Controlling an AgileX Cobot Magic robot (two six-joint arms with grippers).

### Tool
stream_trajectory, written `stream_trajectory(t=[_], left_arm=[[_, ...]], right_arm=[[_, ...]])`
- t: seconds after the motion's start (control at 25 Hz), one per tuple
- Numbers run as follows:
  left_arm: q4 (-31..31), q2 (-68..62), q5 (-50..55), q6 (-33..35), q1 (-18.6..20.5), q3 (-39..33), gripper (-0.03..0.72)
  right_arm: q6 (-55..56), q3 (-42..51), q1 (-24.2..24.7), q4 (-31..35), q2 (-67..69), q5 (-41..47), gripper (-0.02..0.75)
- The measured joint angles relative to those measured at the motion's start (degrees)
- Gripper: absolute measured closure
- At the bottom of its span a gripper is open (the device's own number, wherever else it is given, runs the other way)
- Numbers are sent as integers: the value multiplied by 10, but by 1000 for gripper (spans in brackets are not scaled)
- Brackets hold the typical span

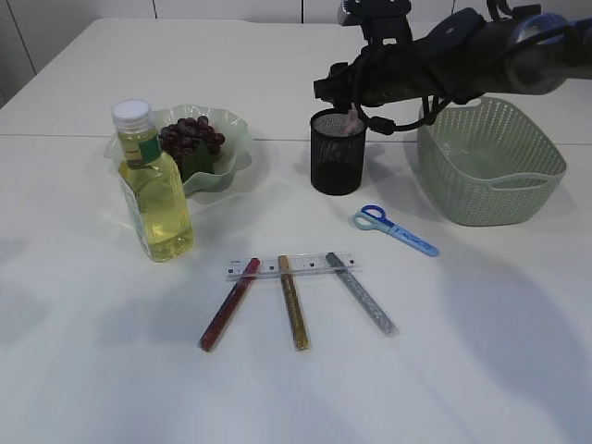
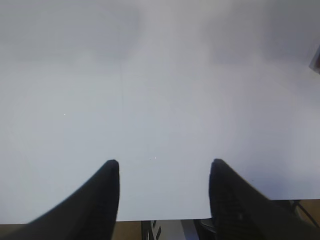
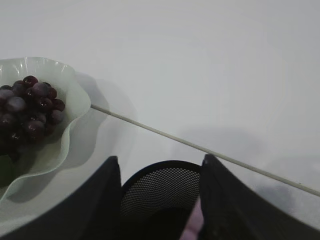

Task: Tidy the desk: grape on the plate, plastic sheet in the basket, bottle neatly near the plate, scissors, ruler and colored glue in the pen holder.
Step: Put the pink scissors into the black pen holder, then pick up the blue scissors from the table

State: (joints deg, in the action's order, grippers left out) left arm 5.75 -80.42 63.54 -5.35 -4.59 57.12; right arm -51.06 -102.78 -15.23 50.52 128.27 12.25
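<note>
My right gripper hangs open over the black mesh pen holder. A pink glue stick stands in the holder's mouth, leaning on one finger only. Red, gold and silver glue sticks lie under the clear ruler. Blue scissors lie to the right of them. The grape bunch sits on the green plate, and the bottle stands in front of it. The plastic sheet I cannot make out. My left gripper is open over bare table.
The green basket stands at the right, behind the scissors, with my right arm stretched above its left rim. A seam in the white table runs behind the pen holder. The table's near edge lies just under my left fingers.
</note>
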Motion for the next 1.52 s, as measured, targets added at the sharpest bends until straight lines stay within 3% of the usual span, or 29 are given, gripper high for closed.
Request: stream_trajectory(t=[0.32, 0.64, 0.76, 0.96, 1.2, 1.52], left_arm=[[0, 0, 0, 0, 0, 0, 273], [0, 0, -1, 0, 0, 0, 273], [0, 0, -5, 0, 0, 0, 273], [0, 0, -12, 0, 0, 0, 273], [0, 0, -13, 1, 0, 0, 273], [0, 0, -26, 2, 0, 0, 273]], right_arm=[[36, 0, 2, -17, -58, 142, 321], [304, -4, 2, -326, -153, 341, 321], [344, -17, 2, -384, -170, 442, 321], [361, -36, -6, -441, -176, 573, 321], [373, -36, -13, -477, -176, 583, 321], [342, -37, -13, -455, -173, 586, 321]])
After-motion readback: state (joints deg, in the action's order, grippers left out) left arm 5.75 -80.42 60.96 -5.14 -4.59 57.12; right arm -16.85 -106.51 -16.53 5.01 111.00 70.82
